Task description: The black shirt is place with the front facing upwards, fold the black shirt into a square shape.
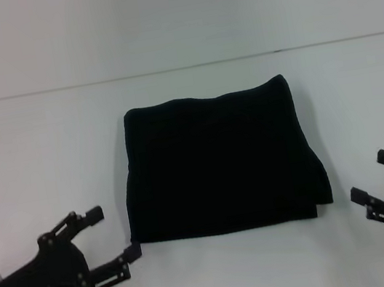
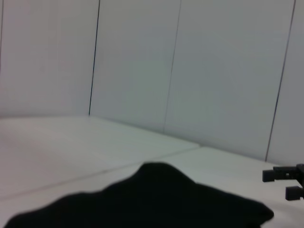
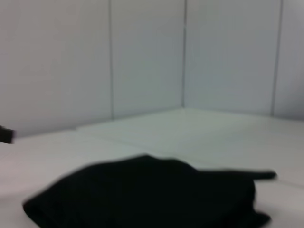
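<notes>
White counter [image 1: 39, 154] is carrying the black shirt [image 1: 219, 162] at its centre, already folded squarish. Left hand [image 1: 106, 236] and right hand [image 1: 379, 175] are flanking it, both spread, empty. Soft, limp cloth — likely sagging unless pinched at its corners.

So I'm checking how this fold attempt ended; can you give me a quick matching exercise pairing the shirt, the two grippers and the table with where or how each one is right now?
Column one:
1. black shirt
2. left gripper
3. right gripper
4. white table

Column two:
A. open, at the table's near left, beside the shirt's near corner
B. folded into a rough square, lying in the middle
C. bare pale surface under everything
D. open, at the near right, apart from the shirt

Pairs: 1-B, 2-A, 3-D, 4-C
</notes>
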`<state>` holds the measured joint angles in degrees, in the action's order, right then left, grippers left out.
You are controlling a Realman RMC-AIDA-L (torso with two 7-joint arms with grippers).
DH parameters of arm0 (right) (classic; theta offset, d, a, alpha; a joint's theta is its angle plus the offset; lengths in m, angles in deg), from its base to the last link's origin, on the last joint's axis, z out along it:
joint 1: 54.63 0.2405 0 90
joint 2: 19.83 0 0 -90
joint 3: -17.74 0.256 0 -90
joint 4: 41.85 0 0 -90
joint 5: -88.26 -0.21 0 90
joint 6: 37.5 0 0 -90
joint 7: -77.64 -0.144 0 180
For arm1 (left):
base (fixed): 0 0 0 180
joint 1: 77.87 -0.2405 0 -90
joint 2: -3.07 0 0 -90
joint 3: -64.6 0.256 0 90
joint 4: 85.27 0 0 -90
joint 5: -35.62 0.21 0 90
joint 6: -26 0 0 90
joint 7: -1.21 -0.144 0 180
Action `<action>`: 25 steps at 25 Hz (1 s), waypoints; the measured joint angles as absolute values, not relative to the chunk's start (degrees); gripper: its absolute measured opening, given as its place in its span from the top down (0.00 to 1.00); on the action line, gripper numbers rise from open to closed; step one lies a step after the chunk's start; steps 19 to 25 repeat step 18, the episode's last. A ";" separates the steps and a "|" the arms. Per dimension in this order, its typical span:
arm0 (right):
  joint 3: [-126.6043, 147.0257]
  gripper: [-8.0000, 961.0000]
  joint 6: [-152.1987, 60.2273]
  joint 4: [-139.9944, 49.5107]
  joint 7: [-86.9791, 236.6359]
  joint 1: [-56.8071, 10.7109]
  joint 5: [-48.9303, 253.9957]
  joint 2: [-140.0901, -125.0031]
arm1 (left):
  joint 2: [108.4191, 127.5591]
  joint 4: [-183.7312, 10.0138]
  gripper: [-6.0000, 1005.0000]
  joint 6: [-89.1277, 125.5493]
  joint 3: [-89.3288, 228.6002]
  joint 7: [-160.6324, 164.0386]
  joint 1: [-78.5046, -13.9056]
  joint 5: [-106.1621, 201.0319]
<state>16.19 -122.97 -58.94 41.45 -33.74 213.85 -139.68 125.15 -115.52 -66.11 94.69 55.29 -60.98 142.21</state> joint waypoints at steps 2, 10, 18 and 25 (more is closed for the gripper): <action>16.15 0.08 -121.57 -59.01 41.49 -33.98 213.86 -139.63 | 125.08 -114.85 0.06 -65.16 94.56 55.82 -61.77 144.84; 16.16 0.08 -120.55 -58.97 41.52 -33.75 213.86 -139.61 | 124.86 -114.54 0.05 -62.86 94.72 58.02 -61.17 148.54; 16.16 0.08 -120.38 -58.95 41.52 -33.51 213.85 -139.70 | 124.45 -114.70 0.05 -62.72 94.62 59.56 -60.65 149.84; 16.16 0.08 -120.38 -58.95 41.52 -33.51 213.85 -139.70 | 124.45 -114.70 0.05 -62.72 94.62 59.56 -60.65 149.84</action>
